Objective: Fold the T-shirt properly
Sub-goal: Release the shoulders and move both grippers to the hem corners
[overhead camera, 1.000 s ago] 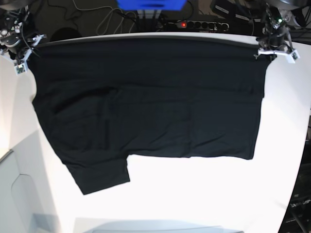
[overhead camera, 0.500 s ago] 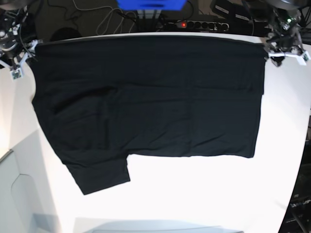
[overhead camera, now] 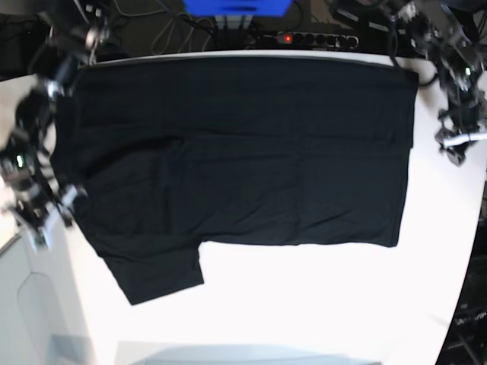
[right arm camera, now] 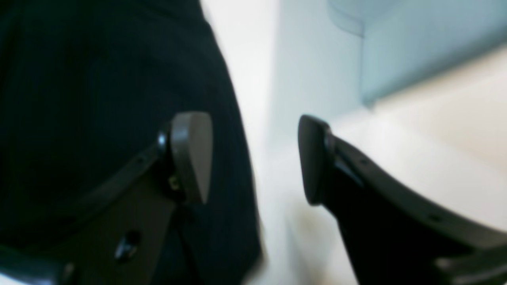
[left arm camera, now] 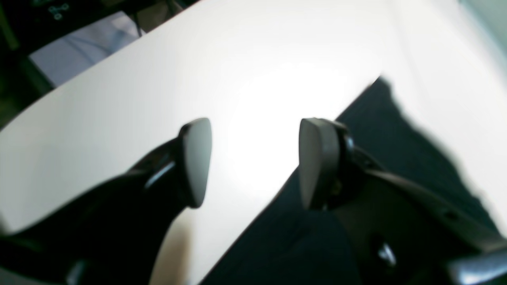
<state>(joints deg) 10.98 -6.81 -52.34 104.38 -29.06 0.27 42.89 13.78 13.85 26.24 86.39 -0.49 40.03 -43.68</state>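
The T-shirt [overhead camera: 236, 152] lies spread flat on the white tabletop [overhead camera: 319, 304], its far corners now released; both arms have come forward along its side edges. In the left wrist view, the left tool [left arm camera: 253, 162] is spread and empty beside the shirt's edge. In the right wrist view, the right tool [right arm camera: 253, 158] gapes likewise, holding nothing.

The base camera looked down from above on the whole table [overhead camera: 319, 304]. Each wrist camera sat close behind its own jaws, facing down; both shared the T-shirt [overhead camera: 243, 152] edges with it
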